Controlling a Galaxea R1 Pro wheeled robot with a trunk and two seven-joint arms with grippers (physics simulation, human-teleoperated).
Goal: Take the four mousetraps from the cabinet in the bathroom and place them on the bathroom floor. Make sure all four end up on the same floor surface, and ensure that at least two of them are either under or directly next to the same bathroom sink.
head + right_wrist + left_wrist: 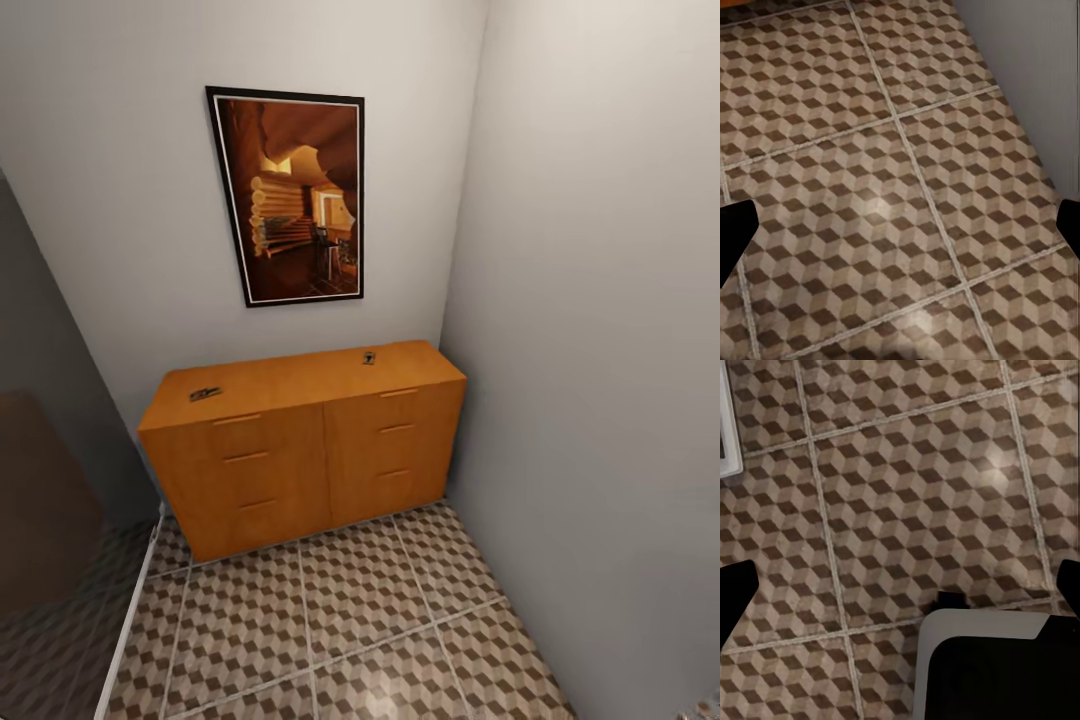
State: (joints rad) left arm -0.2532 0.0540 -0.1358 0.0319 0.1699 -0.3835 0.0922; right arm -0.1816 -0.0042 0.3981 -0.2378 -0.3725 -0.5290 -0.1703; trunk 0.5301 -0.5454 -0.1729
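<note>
Two black fingertips of the left gripper [900, 589] are poking in at the side edges of the left wrist view, far apart, so it is spread open and holding nothing. Below it the bathroom floor [907, 487] is showing its brown, beige and white cube tiles. A dark and white part of the robot [997, 667] is sitting at the lower right of that frame, and a white edge [729, 427] is peeking in at the upper left.

The right gripper [900, 229] is looking the same, its dark fingertips wide apart at the frame edges, open and empty over the tiles, with a grey wall [1035, 67] at the upper right.

In the head view, the cabinet [300, 440] is standing against the back wall in the middle of the frame. Two mousetraps are lying on its top: one mousetrap [205, 393] near the left end, another mousetrap [369, 356] toward the right. No writing can be read anywhere. A framed picture [290, 195] of a log building is hanging above the cabinet.
</note>
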